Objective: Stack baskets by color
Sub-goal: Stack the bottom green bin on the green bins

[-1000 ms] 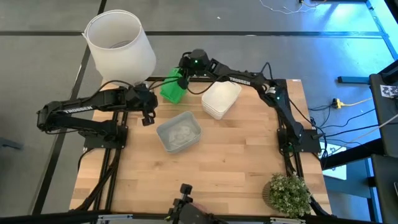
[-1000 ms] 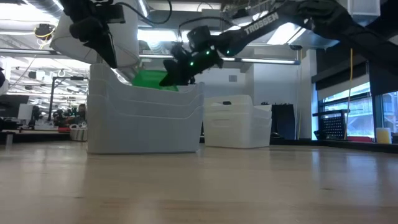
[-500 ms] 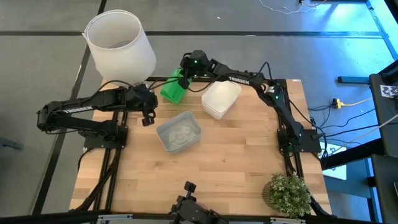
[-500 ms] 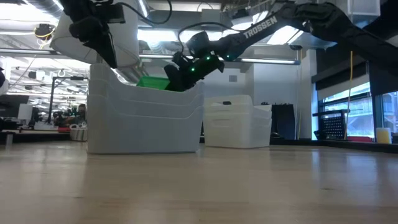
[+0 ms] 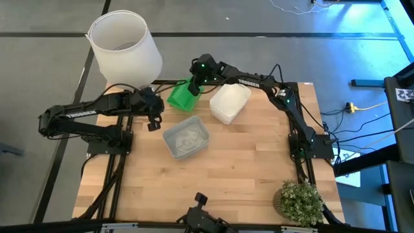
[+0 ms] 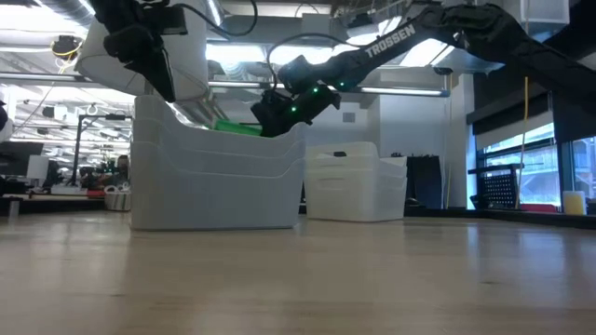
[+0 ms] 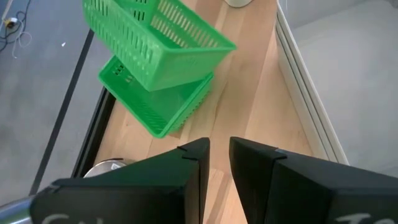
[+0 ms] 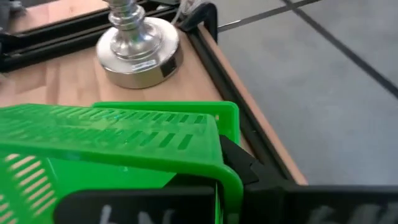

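Note:
Two green baskets (image 5: 182,95) show at the table's far edge. One lies flat on the wood (image 7: 158,106); the other (image 7: 155,37) hangs tilted over it, with my right gripper (image 5: 196,83) shut on it. A white basket stack (image 5: 229,103) stands to their right. A translucent grey basket (image 5: 185,137) sits mid-table. My left gripper (image 7: 219,163) hovers left of the grey basket with a narrow gap between its fingers and nothing in it. My right gripper holds the upper green basket by its end wall at the rim (image 8: 225,177). One finger (image 8: 244,163) lies against the wall's outer side; the basket hides the other. The fingers come from the table's far right, slanting down. The basket hangs tilted above the flat green basket.
A big white lampshade (image 5: 125,46) stands at the far left corner on a silver base (image 8: 140,50). A potted plant (image 5: 299,202) sits at the near right corner. Bare wood lies along the near half of the table.
My right gripper has sunk and tipped further downward, staying shut. The green basket it holds has come down with it toward the flat green basket; in the low view it has dropped almost behind the grey basket's rim.

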Tool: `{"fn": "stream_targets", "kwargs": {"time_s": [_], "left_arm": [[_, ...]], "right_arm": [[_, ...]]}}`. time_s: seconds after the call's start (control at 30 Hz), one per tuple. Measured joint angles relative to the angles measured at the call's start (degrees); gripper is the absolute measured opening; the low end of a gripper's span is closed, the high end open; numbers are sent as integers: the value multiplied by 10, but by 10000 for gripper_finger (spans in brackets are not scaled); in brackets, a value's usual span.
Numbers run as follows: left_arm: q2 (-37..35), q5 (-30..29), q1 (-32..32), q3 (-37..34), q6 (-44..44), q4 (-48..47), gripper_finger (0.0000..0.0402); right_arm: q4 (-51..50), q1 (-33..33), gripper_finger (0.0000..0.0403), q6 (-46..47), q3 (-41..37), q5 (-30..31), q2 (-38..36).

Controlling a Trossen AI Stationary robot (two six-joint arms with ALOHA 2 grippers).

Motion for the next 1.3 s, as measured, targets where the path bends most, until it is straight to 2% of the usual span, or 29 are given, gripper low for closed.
{"fn": "stream_targets", "kwargs": {"time_s": [0.17, 0.3, 0.5, 0.63, 0.9, 1.3], "left_arm": [[0, 0, 0, 0, -9, 0, 53], [0, 0, 0, 0, -13, 0, 53], [0, 0, 0, 0, -13, 0, 53], [0, 0, 0, 0, -13, 0, 53], [0, 0, 0, 0, -13, 0, 53], [0, 0, 0, 0, -13, 0, 53]], "right_arm": [[-58, 0, 0, 5, 31, -11, -1], [-146, 0, 0, -9, 93, 4, -1], [-151, 1, 0, -58, 189, 14, -3], [-124, 2, 0, -66, 193, 14, 0], [-59, 3, 0, -64, 191, -1, 72], [-131, 0, 0, -66, 191, -2, 94]]}}
